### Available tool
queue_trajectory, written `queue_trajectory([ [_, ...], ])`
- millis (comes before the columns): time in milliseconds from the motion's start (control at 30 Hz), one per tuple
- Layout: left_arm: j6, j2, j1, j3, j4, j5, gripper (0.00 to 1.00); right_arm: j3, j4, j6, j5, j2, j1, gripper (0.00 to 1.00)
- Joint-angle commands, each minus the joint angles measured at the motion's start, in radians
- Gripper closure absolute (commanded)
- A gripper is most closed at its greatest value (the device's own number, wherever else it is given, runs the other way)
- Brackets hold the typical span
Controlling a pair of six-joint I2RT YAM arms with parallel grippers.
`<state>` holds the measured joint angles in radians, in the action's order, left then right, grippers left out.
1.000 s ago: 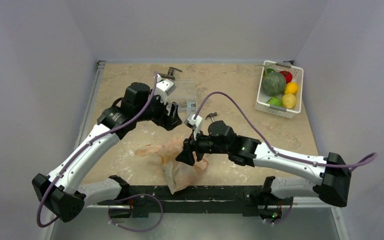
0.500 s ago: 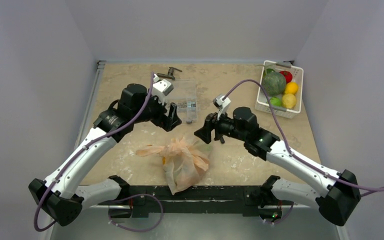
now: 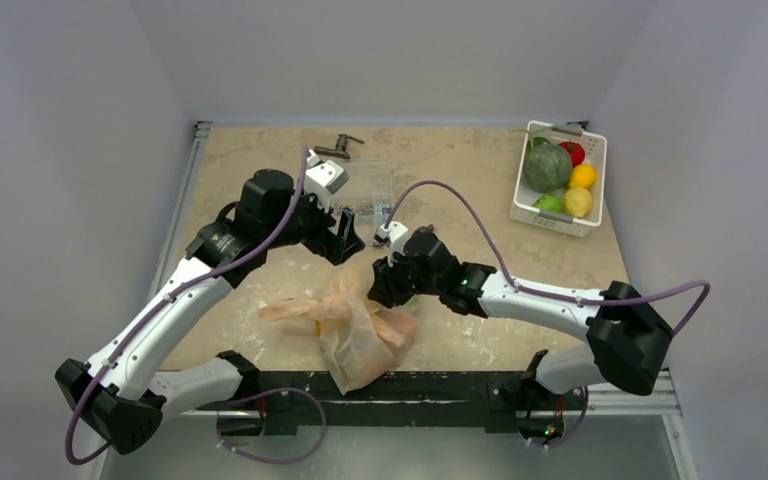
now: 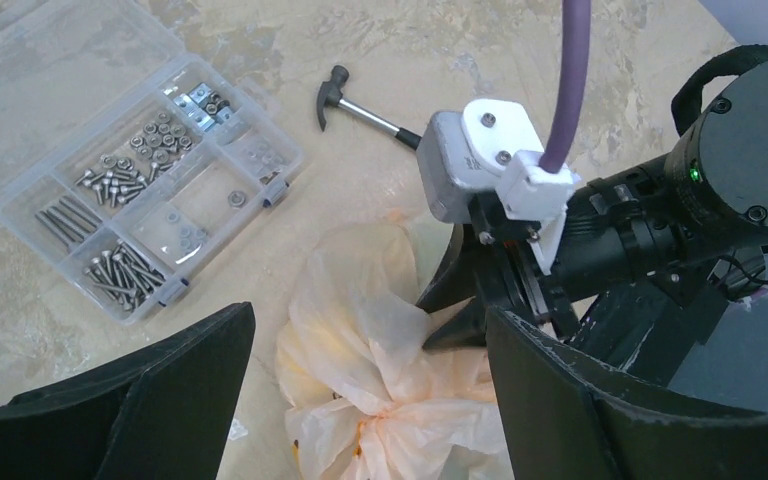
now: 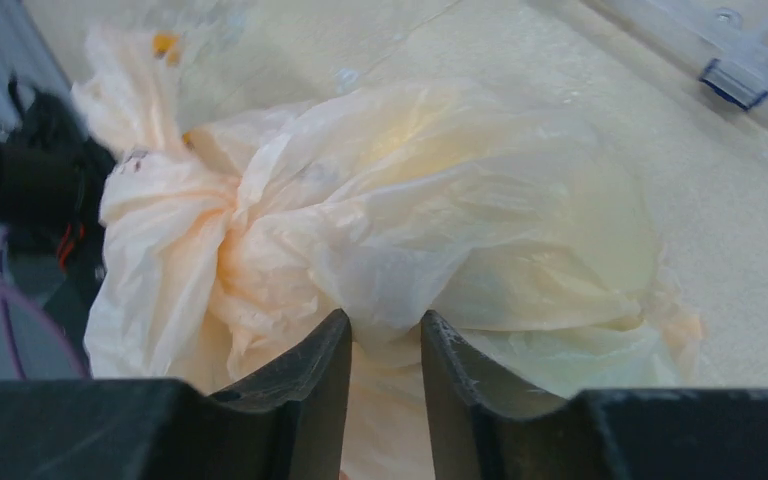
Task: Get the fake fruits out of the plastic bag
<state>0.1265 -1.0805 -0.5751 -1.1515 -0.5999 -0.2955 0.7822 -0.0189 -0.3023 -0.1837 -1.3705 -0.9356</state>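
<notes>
No readable text is showing anywhere on this table. Darker orange printing on the plastic bag (image 5: 410,200) is appearing only as crumpled smudges, and a small pale label on the left arm (image 3: 190,290) is sitting too tiny to decipher.

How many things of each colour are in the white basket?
Green: 3 (big dark ball, small light ball, another thing behind the big ball)
Red ball: 1
Yellow balls: 2
Total: 6
</notes>
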Motion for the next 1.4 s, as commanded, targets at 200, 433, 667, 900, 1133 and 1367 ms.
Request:
queue_trajectory([
  [200, -0.027, -0.019, -0.033, -0.003, 0.029, -0.024, 0.15, -0.046, -0.121, -0.476, 0.559, 0.109, 0.001, 1.0],
  [433, -0.05, -0.096, -0.08, -0.044, -0.033, -0.09, 0.25, -0.108, -0.144, -0.58, 0.695, 0.247, 0.001, 1.0],
  [667, -0.075, -0.167, -0.155, -0.077, -0.097, -0.034, 0.37, -0.1, -0.165, -0.611, 0.641, 0.223, 0.001, 1.0],
  [900, -0.058, -0.257, -0.215, -0.108, -0.147, 0.191, 0.37, -0.103, -0.153, -0.592, 0.64, 0.255, 0.001, 1.0],
  [1133, -0.003, -0.334, -0.216, -0.146, -0.146, 0.247, 0.26, -0.126, -0.174, -0.609, 0.621, 0.261, 0.001, 1.0],
  [1367, -0.007, -0.419, -0.214, -0.204, -0.219, 0.344, 0.48, -0.114, -0.143, -0.564, 0.611, 0.27, 0.001, 1.0],
])
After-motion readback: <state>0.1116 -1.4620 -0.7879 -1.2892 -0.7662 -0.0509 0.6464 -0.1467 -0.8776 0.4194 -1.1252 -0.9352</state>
